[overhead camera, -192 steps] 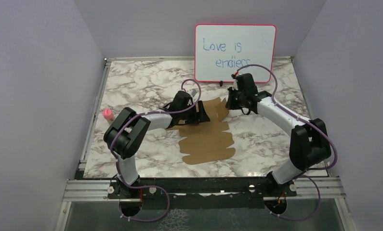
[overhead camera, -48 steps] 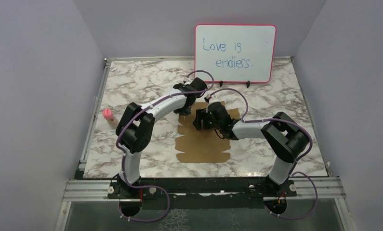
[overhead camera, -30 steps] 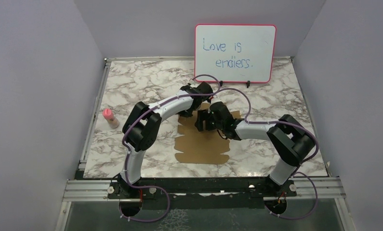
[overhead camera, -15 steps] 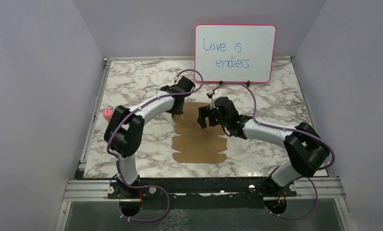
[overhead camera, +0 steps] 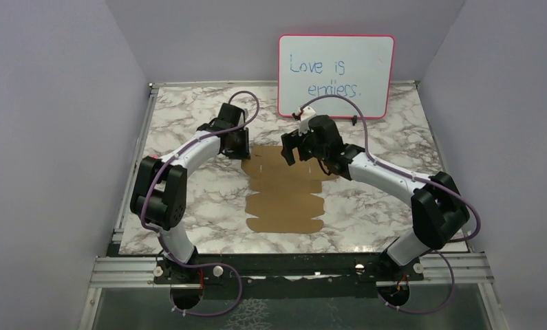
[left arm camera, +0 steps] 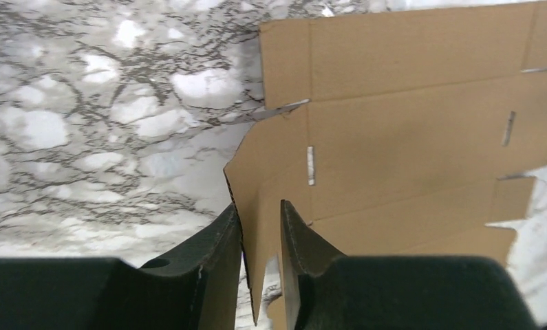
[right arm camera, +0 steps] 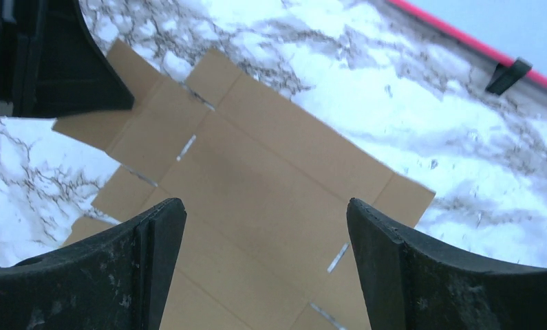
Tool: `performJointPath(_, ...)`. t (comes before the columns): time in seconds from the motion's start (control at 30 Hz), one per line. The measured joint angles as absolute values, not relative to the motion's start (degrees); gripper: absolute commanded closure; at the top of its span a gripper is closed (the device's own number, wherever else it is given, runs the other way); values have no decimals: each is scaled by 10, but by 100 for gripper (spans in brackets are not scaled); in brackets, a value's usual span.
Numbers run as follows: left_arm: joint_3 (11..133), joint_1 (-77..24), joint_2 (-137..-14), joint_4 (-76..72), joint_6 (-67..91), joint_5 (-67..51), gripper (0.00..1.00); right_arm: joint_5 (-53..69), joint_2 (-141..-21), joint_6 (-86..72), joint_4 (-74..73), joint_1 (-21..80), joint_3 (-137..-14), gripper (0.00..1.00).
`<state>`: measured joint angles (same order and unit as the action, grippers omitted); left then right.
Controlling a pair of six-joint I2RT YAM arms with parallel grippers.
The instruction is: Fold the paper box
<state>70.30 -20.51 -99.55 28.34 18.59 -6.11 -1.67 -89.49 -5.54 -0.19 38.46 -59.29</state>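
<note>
On my feed the paper box (overhead camera: 284, 196) looks like plain brown cardboard, matt, with pressed creases and clean-cut slits. The counter (overhead camera: 188, 110) under the paper box is a smooth marble-patterned surface with a faint sheen. The left end effector (left arm camera: 260, 223) and the right end effector (right arm camera: 260, 220) both have matt black plastic fingers. Behind the paper box, the whiteboard (overhead camera: 336, 75) is glossy white in a pink plastic frame.

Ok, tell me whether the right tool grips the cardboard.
No, the right tool stands wide open over the paper box, fingers pinching nothing.
</note>
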Motion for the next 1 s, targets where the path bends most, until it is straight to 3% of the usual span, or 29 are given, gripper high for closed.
performJointPath(0.43,684,-165,-983,262,161,-161,100,136,-991,32,-58,303,-722,5)
performJointPath(0.7,678,-165,-949,260,121,-170,100,272,-1040,71,-88,226,-791,5)
performJointPath(1.0,667,-165,-905,249,81,-174,100,360,-1093,94,-109,214,-820,9)
